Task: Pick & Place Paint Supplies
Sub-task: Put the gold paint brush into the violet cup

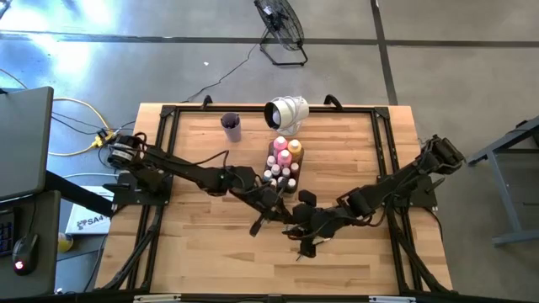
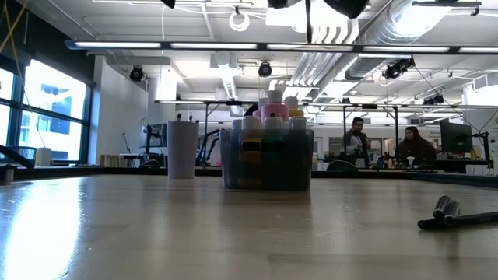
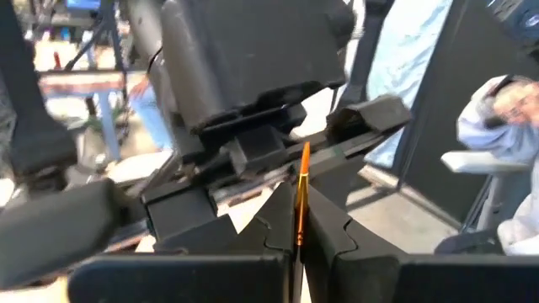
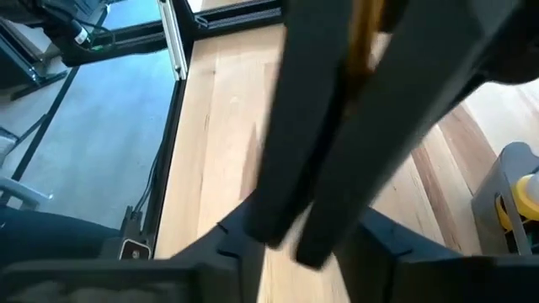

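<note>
We saw bottles (image 1: 284, 160) already in the tray (image 1: 296, 175), while our left tool (image 1: 275, 204) pinched a brush (image 3: 300, 198) beside the right tool (image 1: 305, 225), whose state we could not tell.

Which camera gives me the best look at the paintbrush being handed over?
The left wrist view: the paintbrush stands orange between the left gripper fingers. The right wrist view shows a sliver of it; the high view hides it among the arms; the low view misses it.

Orange-tipped paintbrush (image 3: 300, 195) upright, pinched between dark fingers (image 3: 333, 240)
</note>
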`<state>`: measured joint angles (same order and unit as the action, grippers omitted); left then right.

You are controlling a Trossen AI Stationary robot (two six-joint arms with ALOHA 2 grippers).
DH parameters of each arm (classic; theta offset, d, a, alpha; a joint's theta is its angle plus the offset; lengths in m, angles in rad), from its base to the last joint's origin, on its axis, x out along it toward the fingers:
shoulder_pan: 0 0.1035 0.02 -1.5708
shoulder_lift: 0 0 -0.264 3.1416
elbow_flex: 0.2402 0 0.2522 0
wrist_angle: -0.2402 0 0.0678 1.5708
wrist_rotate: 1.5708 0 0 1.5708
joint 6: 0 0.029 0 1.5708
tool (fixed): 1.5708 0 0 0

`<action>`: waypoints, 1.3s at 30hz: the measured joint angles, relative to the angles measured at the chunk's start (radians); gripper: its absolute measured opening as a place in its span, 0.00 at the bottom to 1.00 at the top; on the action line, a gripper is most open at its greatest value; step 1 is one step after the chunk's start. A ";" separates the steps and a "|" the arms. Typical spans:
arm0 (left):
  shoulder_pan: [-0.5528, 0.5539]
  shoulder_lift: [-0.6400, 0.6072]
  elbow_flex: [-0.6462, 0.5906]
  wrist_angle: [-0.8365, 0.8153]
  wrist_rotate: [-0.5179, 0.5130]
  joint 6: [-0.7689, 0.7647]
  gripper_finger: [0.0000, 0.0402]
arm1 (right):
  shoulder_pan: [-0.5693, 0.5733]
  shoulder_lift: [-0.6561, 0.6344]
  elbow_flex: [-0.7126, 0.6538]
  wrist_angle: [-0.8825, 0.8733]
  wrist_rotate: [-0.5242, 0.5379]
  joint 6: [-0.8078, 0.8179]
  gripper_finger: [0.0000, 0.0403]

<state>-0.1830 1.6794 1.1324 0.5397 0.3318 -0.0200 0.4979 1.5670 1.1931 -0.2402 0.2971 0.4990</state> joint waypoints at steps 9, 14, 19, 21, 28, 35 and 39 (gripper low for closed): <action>0.070 -0.157 -0.002 -0.240 -0.034 0.069 0.00 | -0.009 -0.080 0.001 -0.081 -0.002 0.001 0.38; 0.091 -0.265 -0.001 -0.388 -0.148 0.140 0.00 | -0.007 -0.157 0.001 -0.171 0.054 -0.006 0.38; 0.095 -0.343 0.001 -0.494 -0.335 0.190 0.00 | 0.002 -0.206 0.001 -0.227 0.069 -0.029 0.38; 0.097 -0.368 -0.001 -0.555 -0.399 0.190 0.00 | 0.002 -0.210 0.000 -0.226 0.065 -0.045 0.38; 0.094 -0.437 0.000 -0.704 -0.598 0.214 0.00 | 0.002 -0.219 0.000 -0.278 0.057 -0.048 0.38; 0.092 -0.546 0.001 -0.817 -0.747 0.225 0.00 | 0.013 -0.219 0.000 -0.359 0.060 0.024 0.38; 0.093 -0.614 0.001 -0.907 -0.886 0.214 0.00 | 0.021 -0.219 0.000 -0.369 0.050 0.032 0.38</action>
<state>-0.0902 1.0655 1.1335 -0.3674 -0.5540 0.1935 0.5186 1.3483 1.1931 -0.6096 0.3474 0.5308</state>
